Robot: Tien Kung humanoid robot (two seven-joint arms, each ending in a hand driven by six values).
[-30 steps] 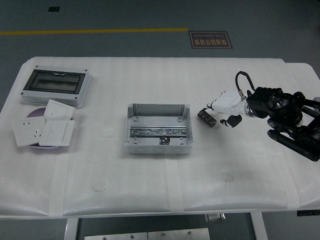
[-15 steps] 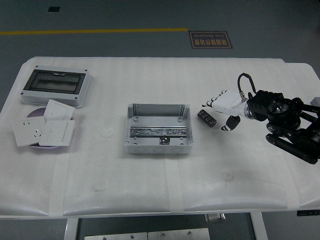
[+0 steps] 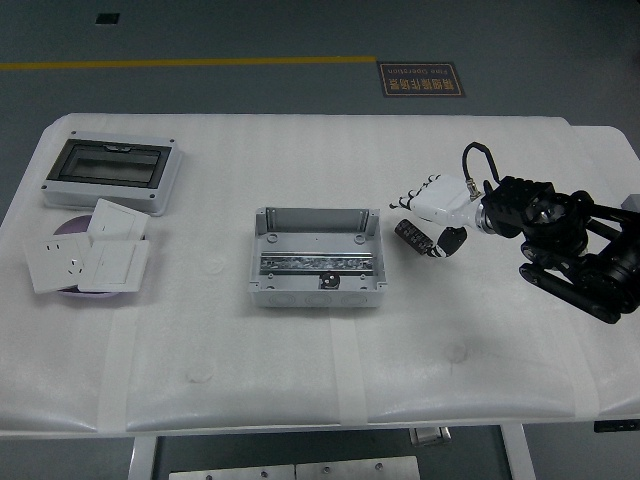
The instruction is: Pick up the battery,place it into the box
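- White padded desk (image 3: 300, 330) fills most of the frame, with grey floor and a yellow line along the top.
- Right hand (image 3: 432, 212), white-fingered on a black arm, reaches in from the right edge to centre right.
- Its fingers are open at the battery (image 3: 414, 236), a small dark cylinder lying on the desk, just right of the box.
- Grey open box (image 3: 319, 257) sits at the centre of the desk, apart from the hand.
- At the upper left lies an enclosure (image 3: 111, 172) with a dark window.
- Below it, wall switches (image 3: 87, 258) are stacked on a purple plate.
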